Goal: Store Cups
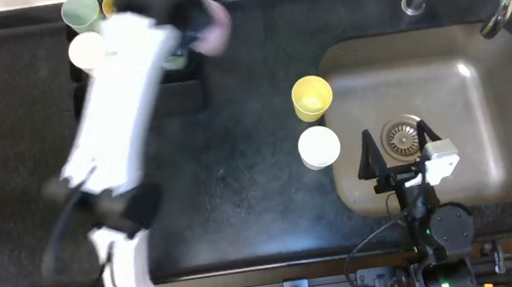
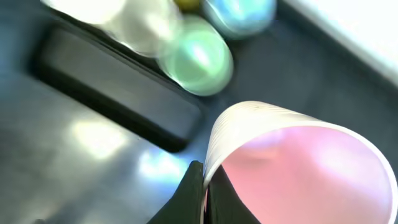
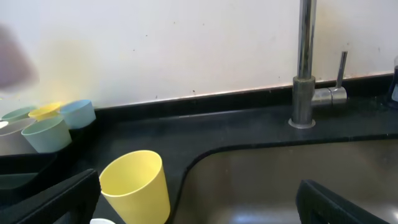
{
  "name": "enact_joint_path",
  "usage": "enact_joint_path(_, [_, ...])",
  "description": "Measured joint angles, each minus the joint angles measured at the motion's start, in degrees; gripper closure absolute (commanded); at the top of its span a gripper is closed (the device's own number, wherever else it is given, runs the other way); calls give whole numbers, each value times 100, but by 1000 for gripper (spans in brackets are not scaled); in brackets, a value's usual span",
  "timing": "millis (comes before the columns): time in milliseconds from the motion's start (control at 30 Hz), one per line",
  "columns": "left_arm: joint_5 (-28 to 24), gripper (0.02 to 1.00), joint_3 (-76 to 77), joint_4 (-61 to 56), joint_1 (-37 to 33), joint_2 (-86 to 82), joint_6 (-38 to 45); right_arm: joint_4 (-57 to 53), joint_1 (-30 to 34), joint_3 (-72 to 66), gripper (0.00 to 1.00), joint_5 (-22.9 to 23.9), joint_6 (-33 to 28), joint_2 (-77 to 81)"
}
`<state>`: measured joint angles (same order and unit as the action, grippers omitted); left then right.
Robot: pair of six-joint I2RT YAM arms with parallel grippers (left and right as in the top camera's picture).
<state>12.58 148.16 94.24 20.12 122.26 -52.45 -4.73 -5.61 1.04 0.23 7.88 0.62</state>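
Sink [image 1: 483, 64] lies under the right claw [image 1: 398, 150], which is spread wide and empty. A yellow cup [image 1: 310, 97] and a white cup [image 1: 318, 146] stand just left of its rim. Left claw [image 2: 202, 186] pinches the pink cup [image 2: 298, 168] by its wall, just beside the green cup [image 2: 198, 62] in the back-left cluster, probably its destination.

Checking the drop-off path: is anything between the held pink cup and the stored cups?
Nothing visible: only bare black countertop and the cup tray's edge separate the pink plastic cup from the nearest stored green plastic cup.

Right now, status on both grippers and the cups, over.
Left gripper shut on pink cup, by the green cup at back. Right gripper open over sink. Yellow cup, white cup beside sink. No obstruction seen.
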Motion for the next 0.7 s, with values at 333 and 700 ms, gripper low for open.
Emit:
enact_joint_path(333, [-219,982,-3827,-1646,-2221,-1856,-144,0,0,0,3,0,-2,0])
enact_joint_path(700, [-623,982,-5447,-2529,-2675,-1921,-144,0,0,0,3,0,0,0])
